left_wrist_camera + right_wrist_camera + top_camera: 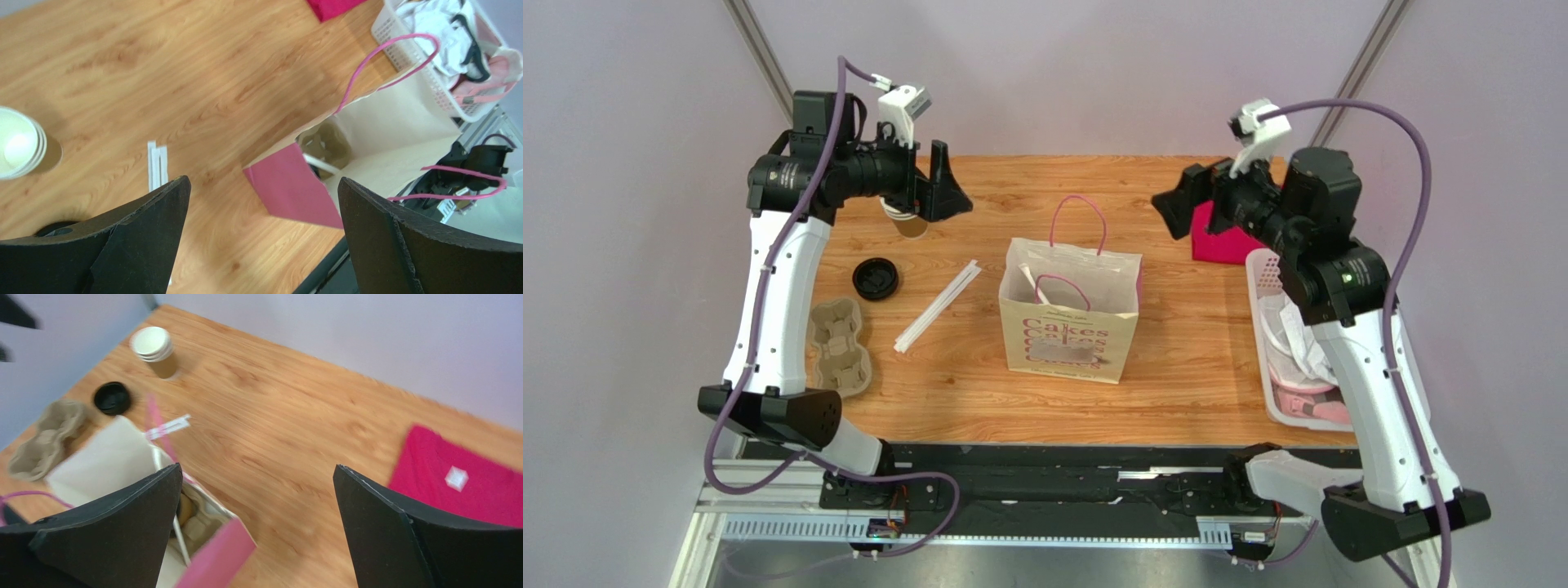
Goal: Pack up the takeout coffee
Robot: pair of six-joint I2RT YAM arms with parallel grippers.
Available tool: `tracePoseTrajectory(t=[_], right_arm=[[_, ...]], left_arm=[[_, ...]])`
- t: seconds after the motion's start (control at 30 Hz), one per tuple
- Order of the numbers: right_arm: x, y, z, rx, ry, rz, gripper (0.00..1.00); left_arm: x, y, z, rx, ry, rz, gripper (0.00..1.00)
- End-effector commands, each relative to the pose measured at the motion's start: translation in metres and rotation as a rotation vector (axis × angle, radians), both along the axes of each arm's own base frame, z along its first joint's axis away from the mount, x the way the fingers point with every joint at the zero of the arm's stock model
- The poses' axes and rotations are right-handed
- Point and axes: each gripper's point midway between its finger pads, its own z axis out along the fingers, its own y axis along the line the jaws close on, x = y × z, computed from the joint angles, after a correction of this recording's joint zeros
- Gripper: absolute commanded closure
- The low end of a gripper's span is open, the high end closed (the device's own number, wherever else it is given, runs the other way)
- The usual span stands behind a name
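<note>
The brown kraft coffee cup (911, 222) stands open, lidless, at the table's back left, partly under my left arm. It also shows in the left wrist view (18, 150) and the right wrist view (154, 350). Its black lid (875, 279) lies flat on the table nearer the front, apart from the cup; it also shows in the right wrist view (112, 398). My left gripper (949, 184) is open and empty in the air just right of the cup (261, 184). My right gripper (1179, 205) is open and empty at the back right (258, 468).
A cream paper bag (1069, 312) with pink handles stands open mid-table; something pulp-coloured lies inside. A grey pulp carrier (840, 347) sits front left. White wrapped straws (938, 306) lie between lid and bag. A pink cloth (1225, 235) and a white basket (1266, 355) are on the right.
</note>
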Motion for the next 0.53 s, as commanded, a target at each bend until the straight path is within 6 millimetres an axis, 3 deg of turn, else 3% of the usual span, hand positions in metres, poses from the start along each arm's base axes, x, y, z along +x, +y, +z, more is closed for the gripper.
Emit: tracePoseTrajectory(t=[0.0, 0.07, 0.1, 0.2, 0.23, 0.33, 0.5], right_arm=[[-0.007, -0.052, -0.045, 0.016, 0.107, -0.170, 0.00], [-0.016, -0.068, -0.057, 0.009, 0.117, -0.211, 0.00], [-0.018, -0.072, -0.075, -0.003, 0.153, -0.220, 0.00], [-0.029, -0.082, -0.102, -0.019, 0.193, -0.255, 0.00], [-0.033, -0.083, -0.105, -0.018, 0.197, -0.257, 0.00], [-0.045, -0.085, -0.117, -0.020, 0.211, -0.265, 0.00], [-0.054, -0.086, -0.118, -0.006, 0.202, -0.268, 0.00]], left_arm=[[-0.007, 0.026, -0.027, 0.090, 0.081, 0.064, 0.01], [-0.010, 0.035, -0.048, 0.127, 0.135, 0.083, 0.01], [-0.010, 0.041, -0.056, 0.152, 0.154, 0.102, 0.01], [-0.017, 0.053, -0.083, 0.215, 0.200, 0.133, 0.01], [-0.019, 0.056, -0.096, 0.229, 0.221, 0.132, 0.01], [-0.027, 0.058, -0.111, 0.244, 0.220, 0.137, 0.01], [-0.028, 0.068, -0.124, 0.296, 0.222, 0.161, 0.01]])
